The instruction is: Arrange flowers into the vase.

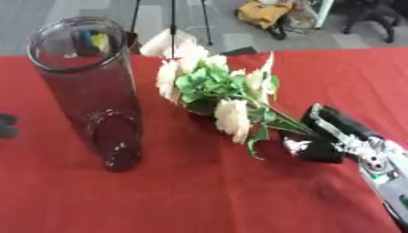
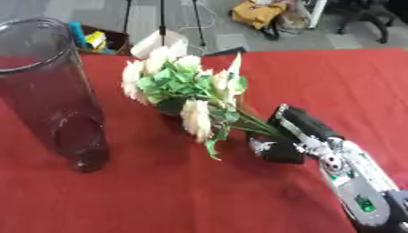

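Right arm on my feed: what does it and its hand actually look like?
The right hand is black and blocky, with a small silver-white piece on its near side. Behind it, the wrist is silver metal with round joints and a red spot. The forearm is pale grey, carrying a small green marking.

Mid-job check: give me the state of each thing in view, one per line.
Tall clear glass vase: upright on the red tablecloth, nothing inside.
Bunch of cream flowers with green leaves: out of the vase, stems held, blooms pointing toward the vase.
Right robot hand: shut on the flower stems.
Left robot hand: fingertips just in view at the left edge.
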Robot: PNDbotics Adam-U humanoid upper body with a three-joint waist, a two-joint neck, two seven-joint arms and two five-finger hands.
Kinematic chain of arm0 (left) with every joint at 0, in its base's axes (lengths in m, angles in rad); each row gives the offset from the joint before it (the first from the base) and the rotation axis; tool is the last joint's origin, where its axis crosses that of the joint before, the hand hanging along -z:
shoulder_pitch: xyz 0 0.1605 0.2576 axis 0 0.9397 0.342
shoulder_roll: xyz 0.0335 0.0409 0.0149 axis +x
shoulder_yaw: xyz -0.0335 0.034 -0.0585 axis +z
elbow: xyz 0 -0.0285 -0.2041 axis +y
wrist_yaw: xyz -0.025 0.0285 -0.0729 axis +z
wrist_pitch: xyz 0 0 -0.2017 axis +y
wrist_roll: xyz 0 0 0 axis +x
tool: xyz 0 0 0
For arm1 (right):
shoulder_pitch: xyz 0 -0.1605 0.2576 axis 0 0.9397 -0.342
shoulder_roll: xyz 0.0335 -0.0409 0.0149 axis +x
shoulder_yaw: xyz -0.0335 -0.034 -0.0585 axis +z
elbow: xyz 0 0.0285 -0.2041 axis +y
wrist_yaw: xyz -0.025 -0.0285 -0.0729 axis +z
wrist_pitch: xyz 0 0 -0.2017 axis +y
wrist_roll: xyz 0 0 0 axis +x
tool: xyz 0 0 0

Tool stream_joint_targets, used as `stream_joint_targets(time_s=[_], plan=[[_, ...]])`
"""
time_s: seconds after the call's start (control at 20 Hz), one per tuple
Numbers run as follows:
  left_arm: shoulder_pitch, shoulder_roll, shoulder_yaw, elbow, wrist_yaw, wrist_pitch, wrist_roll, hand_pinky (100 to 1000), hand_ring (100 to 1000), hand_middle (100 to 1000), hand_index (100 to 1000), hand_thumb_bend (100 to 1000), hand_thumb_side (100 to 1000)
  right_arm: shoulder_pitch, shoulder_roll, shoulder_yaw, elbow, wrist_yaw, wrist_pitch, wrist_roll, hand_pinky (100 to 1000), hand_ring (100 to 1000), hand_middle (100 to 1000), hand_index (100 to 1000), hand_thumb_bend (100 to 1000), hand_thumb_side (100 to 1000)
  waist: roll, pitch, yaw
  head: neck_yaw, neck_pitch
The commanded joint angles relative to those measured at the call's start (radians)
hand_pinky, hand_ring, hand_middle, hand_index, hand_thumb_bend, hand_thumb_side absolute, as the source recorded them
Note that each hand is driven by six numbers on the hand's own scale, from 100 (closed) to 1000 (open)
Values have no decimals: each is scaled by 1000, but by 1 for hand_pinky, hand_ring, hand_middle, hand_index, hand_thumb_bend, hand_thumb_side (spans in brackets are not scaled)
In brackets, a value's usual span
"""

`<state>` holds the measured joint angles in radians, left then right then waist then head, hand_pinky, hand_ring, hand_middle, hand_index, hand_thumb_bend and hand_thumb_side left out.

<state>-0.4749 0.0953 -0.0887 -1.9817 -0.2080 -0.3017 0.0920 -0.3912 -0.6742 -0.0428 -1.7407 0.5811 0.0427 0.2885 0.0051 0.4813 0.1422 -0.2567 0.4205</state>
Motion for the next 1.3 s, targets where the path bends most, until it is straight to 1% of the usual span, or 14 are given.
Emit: stream_joint_targets(time_s=[0.05, 0.15, 0.35, 0.4, 0.45, 0.5, 0.55, 0.6, 0.65, 0.7, 0.8, 1.05, 1.2, 1.3], plan=[[-9, 3, -10, -18, -6, -1, -6, 621, 472, 650, 786, 133, 1000, -7, -29, -14, -19, -28, 6, -47, 273, 306, 100, 100, 100, 631, 1, -23, -2, 3, 3], [-9, 3, -9, -18, -7, 0, -6, 621, 472, 650, 786, 132, 1000, -7, -30, -14, -19, -37, 9, -74, 254, 293, 100, 100, 100, 621, 1, -23, -3, 9, 12], [-8, 3, -10, -18, -8, 1, -8, 622, 472, 651, 786, 132, 1000, -8, -29, -16, -19, -56, 13, -129, 202, 256, 100, 100, 100, 649, 2, -23, -4, 17, 18], [-8, 3, -10, -18, -8, 1, -8, 621, 472, 651, 786, 131, 1000, -8, -29, -16, -18, -62, 14, -143, 187, 245, 100, 100, 113, 664, 2, -23, -4, 19, 18], [-8, 3, -10, -18, -8, 1, -8, 621, 472, 651, 786, 131, 1000, -9, -29, -17, -18, -69, 14, -157, 167, 232, 100, 100, 114, 736, 2, -23, -4, 19, 18], [-8, 3, -10, -18, -8, 1, -9, 621, 472, 651, 785, 131, 1000, -9, -28, -19, -19, -80, 15, -177, 159, 227, 100, 100, 139, 711, 2, -23, -4, 20, 17], [-7, 3, -10, -18, -8, 1, -10, 622, 472, 651, 785, 131, 1000, -10, -28, -20, -19, -93, 16, -197, 153, 224, 100, 100, 143, 722, 2, -23, -4, 21, 17], [-7, 3, -10, -18, -8, 1, -11, 622, 472, 651, 785, 130, 1000, -10, -28, -21, -18, -105, 18, -219, 133, 211, 100, 100, 179, 770, 3, -24, -5, 22, 16], [-7, 3, -10, -18, -9, 2, -12, 622, 471, 650, 785, 129, 1000, -11, -28, -23, -17, -119, 21, -242, 118, 203, 100, 100, 190, 784, 3, -24, -5, 22, 15], [-6, 3, -10, -18, -9, 3, -13, 622, 471, 650, 785, 129, 1000, -11, -28, -24, -17, -134, 25, -265, 110, 198, 100, 100, 175, 772, 3, -24, -5, 23, 14], [-6, 3, -10, -18, -10, 3, -16, 622, 471, 650, 785, 129, 1000, -11, -29, -27, -21, -167, 35, -311, 100, 190, 100, 100, 100, 734, 3, -25, -7, 23, 11], [-6, 3, -11, -18, -10, 4, -22, 622, 471, 649, 785, 127, 1000, -9, -36, -25, -31, -242, 58, -392, 100, 173, 100, 100, 100, 710, 5, -28, -8, 22, 11], [-5, 4, -10, -18, -10, 4, -22, 622, 471, 649, 785, 127, 1000, -10, -40, -24, -51, -293, 63, -420, 100, 163, 100, 100, 100, 756, 6, -31, -8, 26, 14], [-5, 5, -10, -18, -9, 5, -22, 622, 471, 649, 785, 127, 1000, -11, -48, -25, -80, -330, 68, -435, 100, 162, 100, 100, 100, 770, 6, -35, -9, 28, 15]])
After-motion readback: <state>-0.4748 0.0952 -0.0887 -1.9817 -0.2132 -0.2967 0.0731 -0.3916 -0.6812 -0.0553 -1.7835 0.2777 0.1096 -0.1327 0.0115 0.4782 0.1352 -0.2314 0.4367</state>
